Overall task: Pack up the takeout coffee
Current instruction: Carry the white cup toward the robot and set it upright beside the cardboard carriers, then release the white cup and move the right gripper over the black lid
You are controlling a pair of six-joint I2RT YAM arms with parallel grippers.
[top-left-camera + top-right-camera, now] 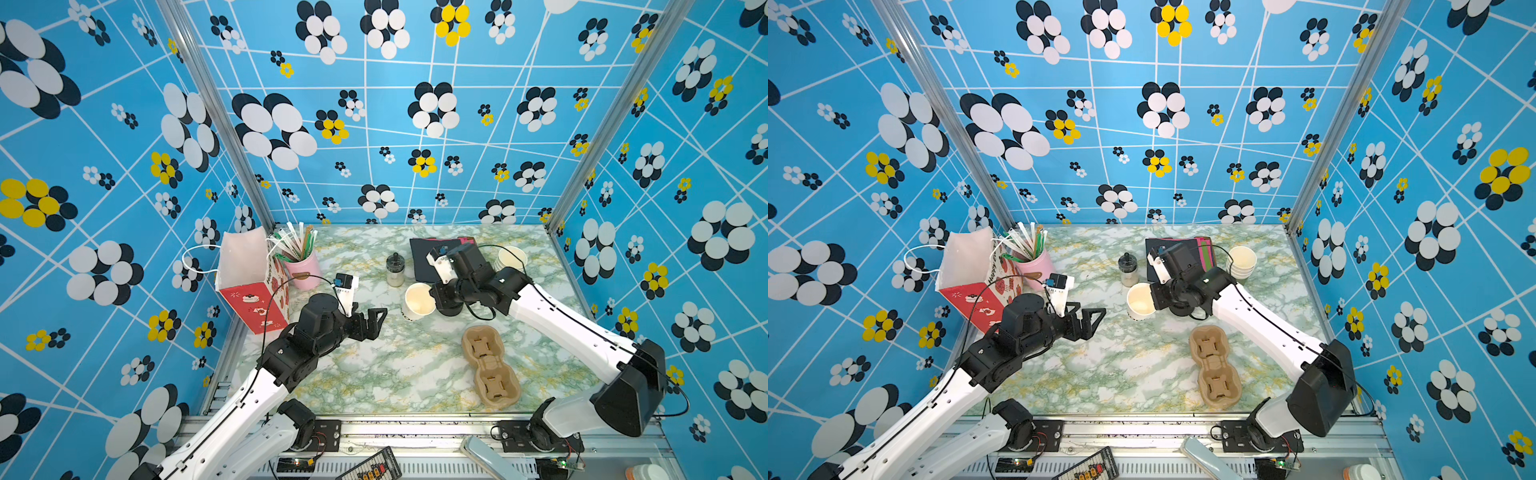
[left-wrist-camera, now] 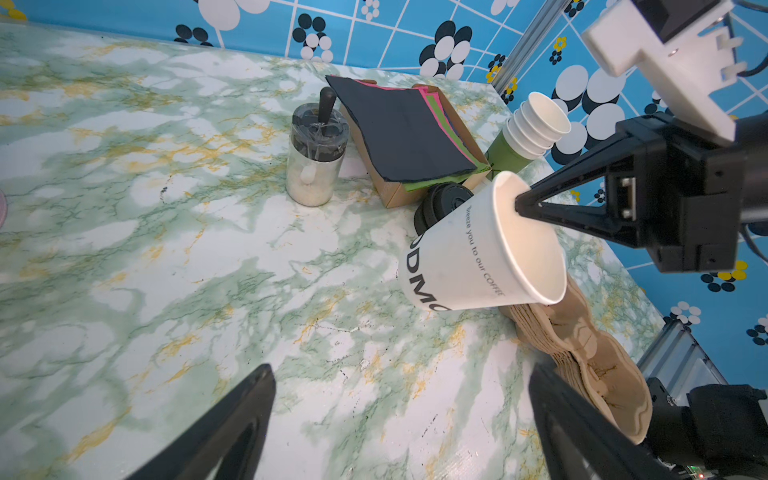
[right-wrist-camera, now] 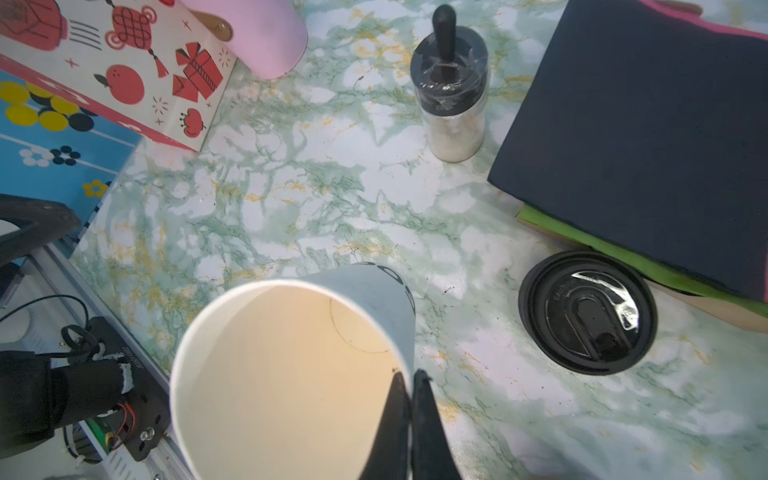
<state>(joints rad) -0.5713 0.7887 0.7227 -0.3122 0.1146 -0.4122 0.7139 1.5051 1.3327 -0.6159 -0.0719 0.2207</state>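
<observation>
The takeout coffee's white paper cup [image 1: 419, 301] [image 1: 1140, 301] is open-topped, with a cream inside and black lettering. It tilts well above the marble table [image 1: 374, 374]. My right gripper [image 1: 432, 297] [image 3: 409, 376] is shut on its rim, one finger inside and one outside, as the left wrist view also shows [image 2: 519, 205]. A black sip lid [image 3: 586, 311] lies on the table beside the cup [image 3: 282, 374]. My left gripper [image 1: 376, 326] [image 2: 401, 370] stands open and empty, left of the cup [image 2: 469, 253] and apart from it.
A brown two-slot cup carrier [image 1: 490, 365] lies front right of the cup. A red-and-white gift bag [image 1: 249, 282] and a pink straw holder [image 1: 303, 270] stand back left. A shaker jar [image 1: 395, 270], a napkin box [image 1: 424, 257] and stacked cups [image 1: 511, 257] stand behind.
</observation>
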